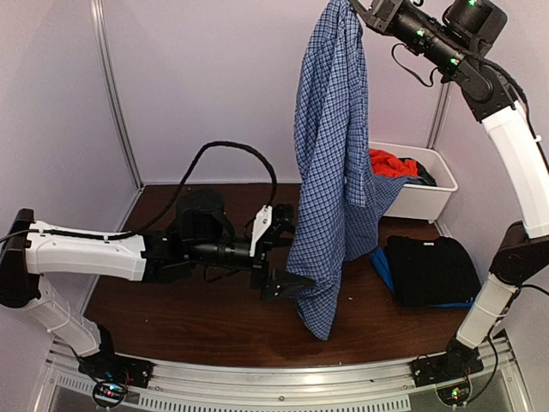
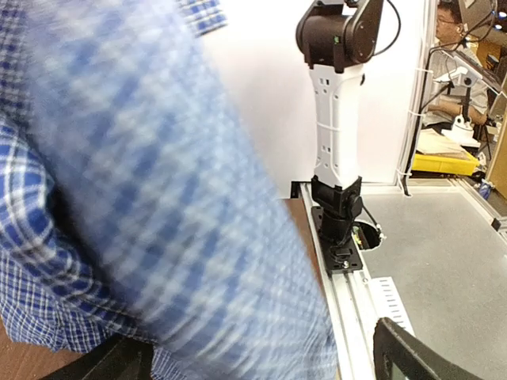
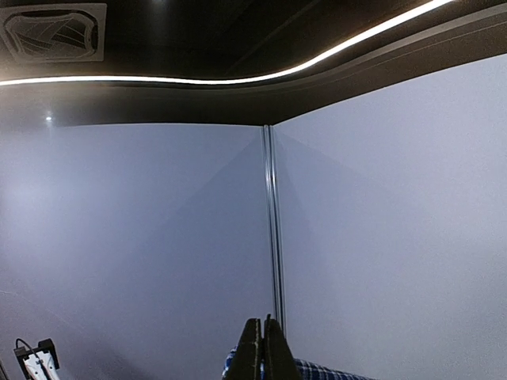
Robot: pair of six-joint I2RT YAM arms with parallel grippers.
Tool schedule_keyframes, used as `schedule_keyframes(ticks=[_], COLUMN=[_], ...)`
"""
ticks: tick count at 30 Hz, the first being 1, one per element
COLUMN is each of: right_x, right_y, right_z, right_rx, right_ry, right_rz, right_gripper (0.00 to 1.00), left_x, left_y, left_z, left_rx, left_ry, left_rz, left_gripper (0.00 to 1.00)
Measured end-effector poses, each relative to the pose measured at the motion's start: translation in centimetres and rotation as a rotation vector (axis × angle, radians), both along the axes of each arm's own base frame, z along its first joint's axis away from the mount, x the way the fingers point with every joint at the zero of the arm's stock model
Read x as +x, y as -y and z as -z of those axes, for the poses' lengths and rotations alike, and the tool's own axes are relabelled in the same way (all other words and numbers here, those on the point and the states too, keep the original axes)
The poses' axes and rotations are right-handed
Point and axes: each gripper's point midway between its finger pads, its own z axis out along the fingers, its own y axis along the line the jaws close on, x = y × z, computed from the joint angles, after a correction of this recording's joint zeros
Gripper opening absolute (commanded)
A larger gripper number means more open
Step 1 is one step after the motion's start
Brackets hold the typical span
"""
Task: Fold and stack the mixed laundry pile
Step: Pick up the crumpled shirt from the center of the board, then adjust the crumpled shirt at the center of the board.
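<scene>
A blue-and-white checked shirt (image 1: 330, 172) hangs full length from my right gripper (image 1: 353, 7), which is shut on its top edge high above the table. In the right wrist view the fingertips (image 3: 263, 348) are pressed together with a strip of the checked shirt (image 3: 325, 371) beneath them. My left gripper (image 1: 292, 249) is open beside the shirt's lower left edge. In the left wrist view the blurred shirt (image 2: 158, 198) hangs between the wide-spread fingers (image 2: 420, 356). An orange T-shirt (image 1: 390, 163) and a dark piece lie in the tub. A folded black garment (image 1: 433, 268) rests on a blue piece (image 1: 383, 266).
The white tub (image 1: 425, 199) stands at the back right of the brown table (image 1: 189, 309). White walls close in the back and sides. The right arm's base (image 2: 337, 229) stands on the metal rail at the table's near edge.
</scene>
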Motion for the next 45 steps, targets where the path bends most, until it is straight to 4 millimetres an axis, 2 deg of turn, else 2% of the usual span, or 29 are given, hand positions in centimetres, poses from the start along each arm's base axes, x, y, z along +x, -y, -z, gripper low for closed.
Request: schedule_keyframes(ticks=[1, 2, 3, 5, 6, 7, 8, 10, 13, 15, 17, 19, 21, 23, 24, 26, 28, 29, 31, 33, 35, 39, 42, 43, 45], right_x=[0.1, 0.1, 0.1, 0.2, 0.2, 0.2, 0.2, 0.4, 0.8, 1.5, 2.3, 3.5, 5.2, 7.0, 8.1, 9.8, 11.2, 11.6, 12.2, 12.0, 11.2, 9.3, 8.5, 8.4, 8.3], right_y=[0.0, 0.0, 0.0, -0.1, -0.1, -0.1, -0.2, -0.5, -1.4, -2.6, -3.9, -5.4, -7.2, -9.1, -10.1, -11.7, -12.8, -13.1, -13.5, -13.4, -12.9, -10.6, -8.9, -8.6, -8.0], right_z=[0.0, 0.1, 0.1, 0.1, 0.2, 0.2, 0.2, 0.5, 1.5, 2.7, 3.6, 4.8, 6.6, 8.6, 9.6, 11.6, 13.6, 14.5, 16.2, 18.2, 21.2, 28.0, 33.1, 34.4, 37.6], right_rx=[0.000, 0.000, 0.000, 0.001, 0.002, 0.002, 0.002, 0.000, -0.009, -0.022, -0.025, -0.026, -0.028, -0.038, -0.042, -0.052, -0.069, -0.081, -0.106, -0.139, -0.190, -0.291, -0.363, -0.383, -0.429], right_ry=[-0.002, -0.003, -0.004, -0.005, -0.005, -0.006, -0.006, -0.005, -0.008, -0.025, -0.036, -0.057, -0.091, -0.132, -0.153, -0.187, -0.226, -0.246, -0.284, -0.332, -0.399, -0.521, -0.597, -0.620, -0.664], right_rz=[0.003, 0.004, 0.004, 0.003, 0.002, 0.000, -0.002, -0.009, -0.038, -0.075, -0.113, -0.148, -0.185, -0.214, -0.228, -0.237, -0.238, -0.237, -0.234, -0.233, -0.229, -0.176, -0.114, -0.100, -0.074], right_gripper=[0.00, 0.00, 0.00, 0.00, 0.00, 0.00, 0.00, 0.00, 0.00, 0.00, 0.00, 0.00, 0.00, 0.00, 0.00, 0.00, 0.00, 0.00, 0.00, 0.00, 0.00, 0.00, 0.00, 0.00, 0.00], left_x=[-0.6, -1.0, -1.2, -0.9, -0.3, 0.6, 1.7, 3.8, 7.5, 10.2, 13.2, 16.2, 18.6, 19.5, 19.4, 19.0, 18.9, 18.9, 19.1, 19.5, 19.6, 17.8, 15.4, 14.6, 14.0], left_y=[0.7, 1.3, 2.0, 3.3, 3.7, 3.9, 3.7, 2.9, 0.3, -2.8, -7.3, -13.1, -20.8, -28.1, -30.8, -33.9, -35.1, -35.4, -35.5, -34.9, -34.2, -33.2, -33.2, -33.2, -32.8], left_z=[0.0, 0.0, 0.0, 0.3, 0.6, 1.0, 1.4, 1.6, 1.0, -0.4, -2.7, -5.4, -8.6, -12.2, -14.2, -18.2, -20.8, -21.7, -21.8, -18.9, -13.9, 1.5, 10.2, 11.9, 13.0], left_rx=[0.002, 0.005, 0.008, 0.019, 0.027, 0.041, 0.057, 0.076, 0.113, 0.134, 0.130, 0.087, 0.016, -0.065, -0.103, -0.172, -0.209, -0.215, -0.197, -0.124, -0.033, 0.229, 0.394, 0.427, 0.437], left_ry=[0.006, 0.011, 0.017, 0.020, 0.024, 0.030, 0.033, 0.043, 0.064, 0.076, 0.061, 0.029, 0.002, 0.003, 0.011, 0.034, 0.049, 0.052, 0.046, 0.009, -0.053, -0.273, -0.434, -0.475, -0.525], left_rz=[0.006, 0.005, 0.000, -0.036, -0.073, -0.120, -0.176, -0.284, -0.486, -0.657, -0.844, -1.029, -1.233, -1.430, -1.499, -1.581, -1.612, -1.620, -1.622, -1.603, -1.573, -1.493, -1.445, -1.434, -1.410], left_gripper=[0.98, 0.93, 0.81, 0.45, 0.18, 0.06, 0.00, 0.00, 0.00, 0.00, 0.00, 0.00, 0.00, 0.00, 0.00, 0.00, 0.00, 0.00, 0.00, 0.00, 0.02, 0.02, 0.03, 0.03, 0.03])
